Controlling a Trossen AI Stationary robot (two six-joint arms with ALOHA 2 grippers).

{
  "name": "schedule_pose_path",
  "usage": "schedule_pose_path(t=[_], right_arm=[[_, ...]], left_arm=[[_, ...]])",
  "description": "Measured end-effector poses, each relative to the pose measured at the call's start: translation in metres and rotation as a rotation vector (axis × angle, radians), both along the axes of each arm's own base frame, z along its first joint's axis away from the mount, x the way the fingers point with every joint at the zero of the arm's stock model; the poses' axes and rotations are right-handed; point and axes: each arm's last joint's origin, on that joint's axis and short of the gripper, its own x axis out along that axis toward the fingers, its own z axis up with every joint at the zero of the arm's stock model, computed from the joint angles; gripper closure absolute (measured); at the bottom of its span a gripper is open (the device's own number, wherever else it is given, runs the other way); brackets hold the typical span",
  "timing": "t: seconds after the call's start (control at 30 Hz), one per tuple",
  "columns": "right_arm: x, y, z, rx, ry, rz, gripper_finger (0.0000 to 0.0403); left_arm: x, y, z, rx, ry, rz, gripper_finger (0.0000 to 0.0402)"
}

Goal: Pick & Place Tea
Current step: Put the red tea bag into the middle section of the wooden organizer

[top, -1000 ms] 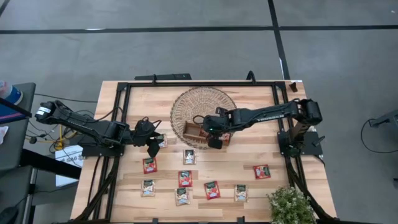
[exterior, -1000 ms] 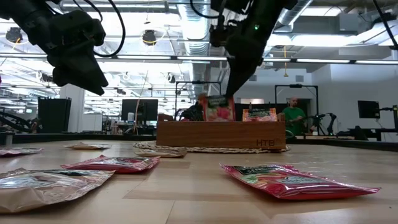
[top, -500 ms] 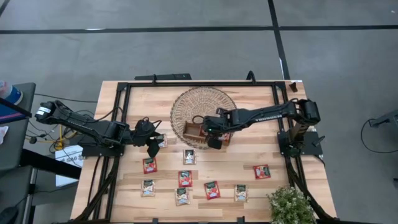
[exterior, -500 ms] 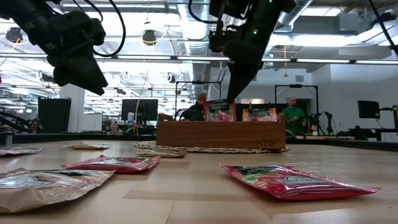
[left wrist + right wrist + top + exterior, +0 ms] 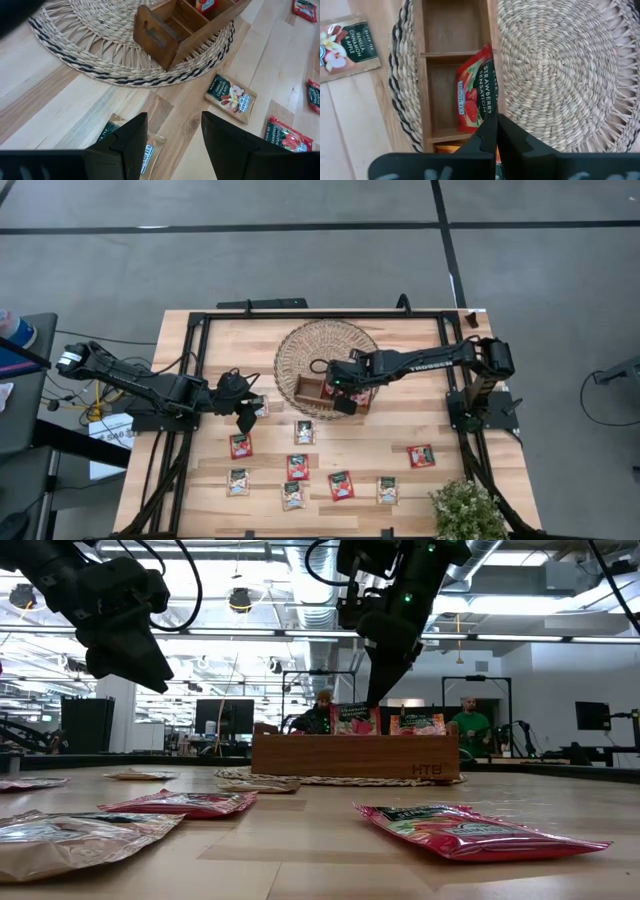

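Observation:
My right gripper (image 5: 345, 401) hangs over the brown wooden tray (image 5: 308, 392) on the woven mat (image 5: 325, 345), shut on a red strawberry tea sachet (image 5: 474, 92) that stands in the tray's middle compartment. In the low view the sachet (image 5: 355, 718) pokes up above the tray's wall (image 5: 355, 755) under the gripper (image 5: 372, 695). My left gripper (image 5: 172, 135) is open and hovers above a cream sachet (image 5: 146, 146) lying flat on the table left of the mat. Several more sachets (image 5: 298, 467) lie flat nearer the table's near edge. My right gripper pinches the red sachet by its top edge (image 5: 489, 111) between the two shut fingers, coming from above and pointing down. The sachet hangs below the fingers, leaning inside the middle compartment; its lower end is hidden by the tray's walls.
An orange sachet (image 5: 418, 724) stands in the tray's neighbouring compartment; the third compartment (image 5: 451, 27) holds nothing I can see. A potted plant (image 5: 465, 510) sits at the table's near right corner. A black frame (image 5: 200, 360) rims the table. People stand in the room behind.
My right gripper has come down over the tray, and the red sachet it holds has sunk deeper into the middle compartment, so less of it shows above the wall.

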Motion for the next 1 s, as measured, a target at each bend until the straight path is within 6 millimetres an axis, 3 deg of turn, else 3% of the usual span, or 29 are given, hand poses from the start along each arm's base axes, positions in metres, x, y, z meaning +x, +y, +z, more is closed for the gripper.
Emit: schedule_pose_path(t=[0.3, 0.7, 0.87, 1.0], right_arm=[[-0.001, 0.001, -0.001, 0.037, 0.021, 0.048, 0.0395], [-0.010, -0.006, 0.000, 0.066, 0.091, 0.018, 0.0296], [-0.026, 0.000, 0.022, 0.115, 0.203, -0.034, 0.0290], [-0.048, 0.024, 0.047, 0.230, 0.304, -0.039, 0.0290]], left_arm=[[0.000, 0.000, 0.000, 0.013, 0.005, -0.012, 0.0223], [0.000, 0.000, 0.000, 0.013, 0.005, -0.012, 0.0223], [0.000, 0.000, 0.000, 0.013, 0.004, -0.012, 0.0223], [0.000, 0.000, 0.000, 0.013, 0.005, -0.012, 0.0223]])
